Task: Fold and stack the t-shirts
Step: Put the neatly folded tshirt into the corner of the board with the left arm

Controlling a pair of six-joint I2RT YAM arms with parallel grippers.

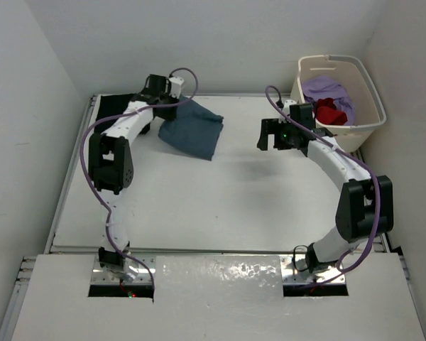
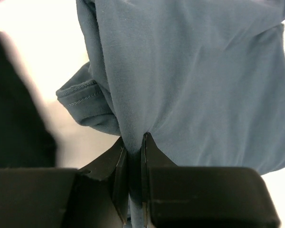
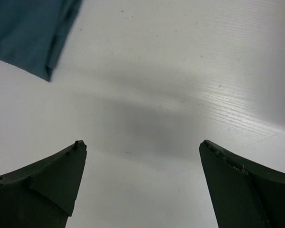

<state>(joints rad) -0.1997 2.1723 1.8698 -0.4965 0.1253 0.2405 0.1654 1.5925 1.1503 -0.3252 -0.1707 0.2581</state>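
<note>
A teal-blue t-shirt [image 1: 193,132] hangs from my left gripper over the far left of the table. My left gripper [image 1: 169,108] is at its back left edge. In the left wrist view that gripper [image 2: 135,140] is shut on a pinched fold of the teal-blue t-shirt [image 2: 194,80]. A black t-shirt [image 1: 113,106] lies at the table's far left corner, and it shows dark in the left wrist view [image 2: 14,123]. The lavender t-shirt [image 1: 325,89] and the red t-shirt [image 1: 331,111] lie in the basket. My right gripper [image 1: 271,135] hovers open over bare table [image 3: 142,145], with a corner of the teal-blue t-shirt [image 3: 28,33] ahead on its left.
The cream laundry basket [image 1: 369,128] stands at the far right corner, just behind the right arm. White walls close in the table on the left, back and right. A raised white ledge [image 1: 220,277] runs along the near edge between the arm bases.
</note>
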